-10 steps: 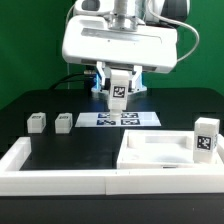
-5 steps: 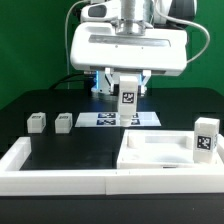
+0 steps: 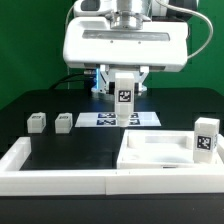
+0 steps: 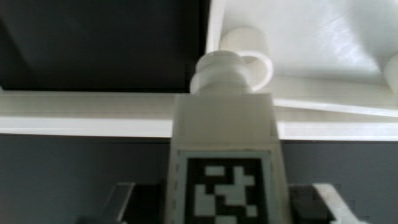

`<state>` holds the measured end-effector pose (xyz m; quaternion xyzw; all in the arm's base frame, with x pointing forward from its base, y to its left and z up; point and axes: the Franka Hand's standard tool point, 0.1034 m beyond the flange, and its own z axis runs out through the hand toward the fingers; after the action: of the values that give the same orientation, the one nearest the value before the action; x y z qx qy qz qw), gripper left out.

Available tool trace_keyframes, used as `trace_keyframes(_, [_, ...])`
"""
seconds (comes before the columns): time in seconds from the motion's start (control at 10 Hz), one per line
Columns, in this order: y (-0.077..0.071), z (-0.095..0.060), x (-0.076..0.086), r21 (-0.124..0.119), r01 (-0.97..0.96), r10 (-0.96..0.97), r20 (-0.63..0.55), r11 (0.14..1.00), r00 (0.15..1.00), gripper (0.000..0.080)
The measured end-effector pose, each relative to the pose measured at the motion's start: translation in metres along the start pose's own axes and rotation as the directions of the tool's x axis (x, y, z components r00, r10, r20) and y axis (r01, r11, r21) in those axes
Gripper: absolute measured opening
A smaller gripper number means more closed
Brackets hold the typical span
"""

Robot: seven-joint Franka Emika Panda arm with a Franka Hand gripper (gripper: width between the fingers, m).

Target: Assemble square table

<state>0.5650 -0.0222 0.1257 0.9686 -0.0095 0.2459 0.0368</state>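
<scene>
The end effector (image 3: pixel 122 86) grips one leg (image 3: pixel 124 102), held upright; the square slab (image 3: pixel 150 152) lies on the worktop, toward the exterior view's right.

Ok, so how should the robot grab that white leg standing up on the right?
Probably by its upper half, coming straight down. The upright leg has its top free, while the tabletop and rim wall crowd its base. Its flat sides suit the gripper, which first must put down the held leg.
</scene>
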Motion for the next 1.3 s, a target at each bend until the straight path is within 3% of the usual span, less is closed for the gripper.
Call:
trace_keyframes(0.3, [0.0, 0.002, -0.001, -0.001, 0.001, -0.001, 0.002, 1.0, 1.0, 0.029])
trace_keyframes(0.5, [-0.001, 0.02, 0.004, -0.009, 0.008, -0.008, 0.006, 1.0, 1.0, 0.029])
trace_keyframes(0.6, [0.0, 0.022, 0.008, -0.01, 0.009, -0.009, 0.001, 1.0, 1.0, 0.029])
trace_keyframes(1.3, [0.0, 0.022, 0.001, -0.013, 0.025, -0.025, 0.002, 1.0, 1.0, 0.029])
